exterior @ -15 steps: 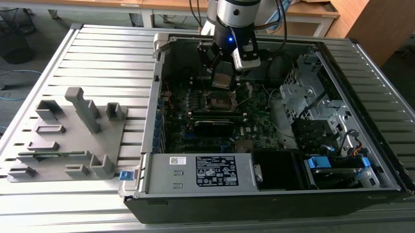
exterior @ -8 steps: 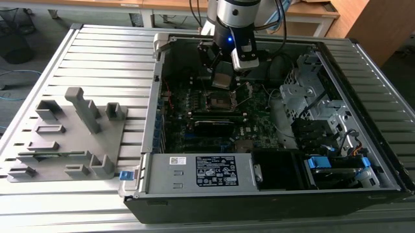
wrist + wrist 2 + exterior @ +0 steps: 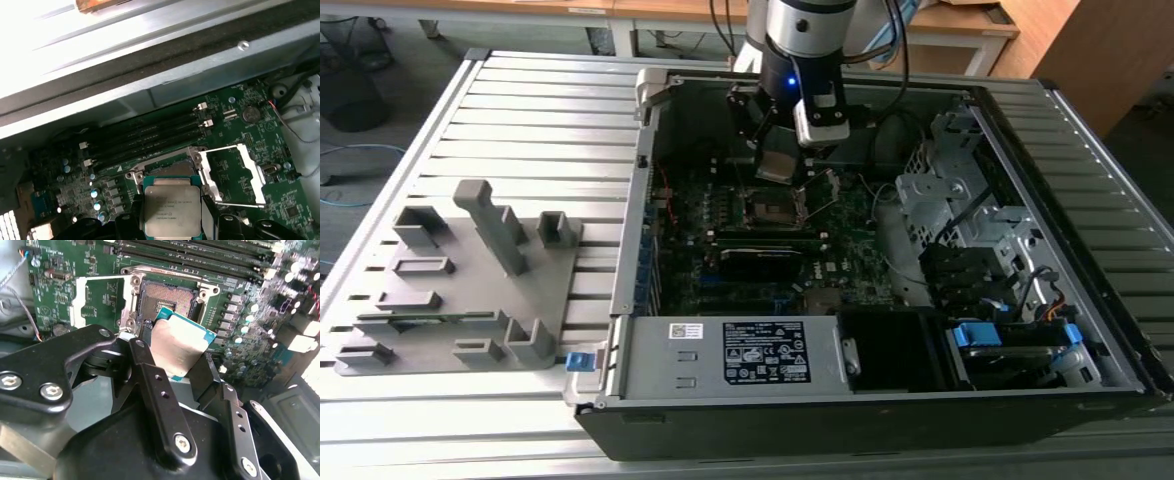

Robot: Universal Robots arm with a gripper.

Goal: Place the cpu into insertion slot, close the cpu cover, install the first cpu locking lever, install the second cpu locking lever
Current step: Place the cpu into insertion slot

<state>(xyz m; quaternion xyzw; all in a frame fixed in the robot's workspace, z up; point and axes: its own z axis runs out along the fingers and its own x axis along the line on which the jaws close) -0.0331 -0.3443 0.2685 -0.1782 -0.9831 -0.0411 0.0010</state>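
Note:
My gripper (image 3: 175, 356) is shut on the cpu (image 3: 179, 342), a small flat silver-topped chip clamped by its edges between the two black fingers (image 3: 150, 377). It hangs tilted just above the insertion slot (image 3: 167, 297), the dark square socket on the green motherboard, without touching it. The cpu cover (image 3: 80, 302), a thin silvery frame, is swung open and lies beside the socket. In the first wrist view the cpu (image 3: 171, 210) hides part of the insertion slot (image 3: 167, 170), with the cpu cover (image 3: 232, 175) open next to it. From outside, the gripper (image 3: 778, 165) hovers over the slot (image 3: 770, 207).
The open computer case (image 3: 634, 250) rests on a slatted metal table. A labelled power supply box (image 3: 734, 355) fills its front, a black card module (image 3: 767, 262) lies near the socket, and drive cages (image 3: 974, 230) stand on the exterior view's right. A grey fixture (image 3: 454, 280) sits left.

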